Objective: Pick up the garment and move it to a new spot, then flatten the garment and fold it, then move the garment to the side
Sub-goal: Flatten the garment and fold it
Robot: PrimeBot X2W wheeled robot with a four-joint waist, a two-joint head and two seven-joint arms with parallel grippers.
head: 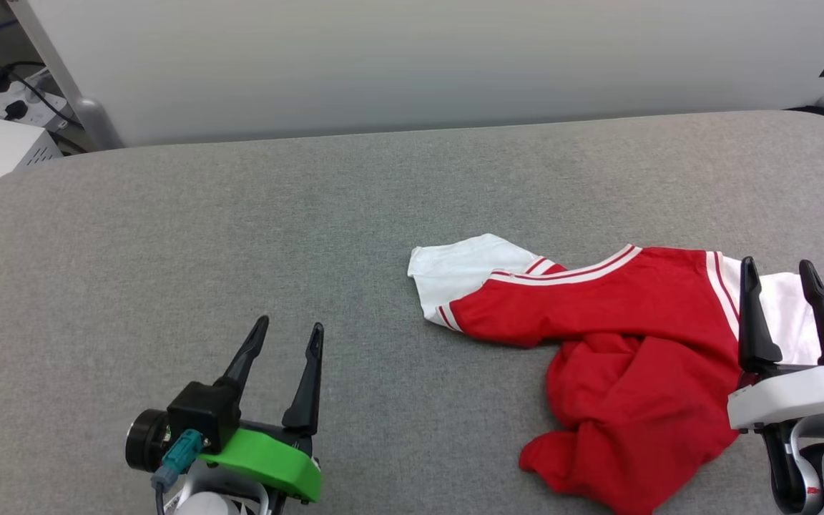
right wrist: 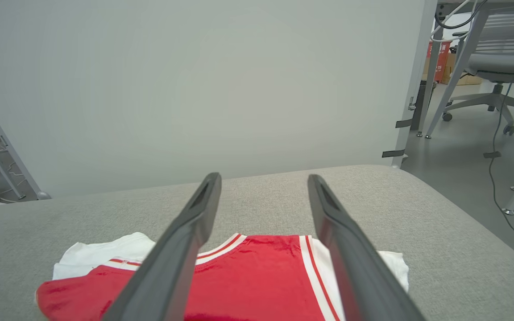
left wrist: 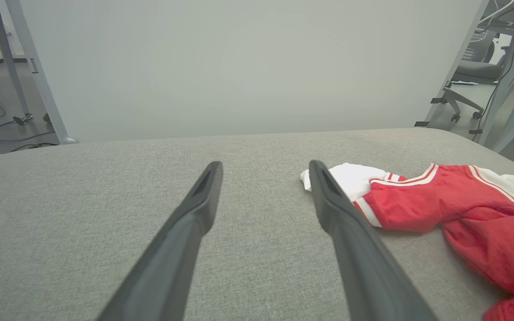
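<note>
Head view: the garment [head: 619, 336] lies crumpled on the right, near part of the grey surface [head: 240, 214] – red body bunched toward the near edge, one white sleeve [head: 455, 272] with striped trim reaching left, another white patch at its far right end. The left gripper [head: 290, 323] hangs over bare cloth-free surface at the near left, well apart from the garment, fingers spread wide and empty. The right gripper [head: 777, 263] sits over the garment's right end, also wide open with nothing in it. By my reading the first step, the pick-up, is not yet begun. Left wrist view: the left gripper [left wrist: 265, 163] points along the surface, fingers parted and empty, the garment [left wrist: 417, 200] off to the right with its white sleeve nearest. Right wrist view: the right gripper [right wrist: 263, 176] points level out above the red shoulder and striped trim of the garment [right wrist: 257, 276], which lies below its open fingers – whether they touch it I cannot tell. The next move likely calls for lowering onto a raised fold and closing, while the left arm travels right to the sleeve
</note>
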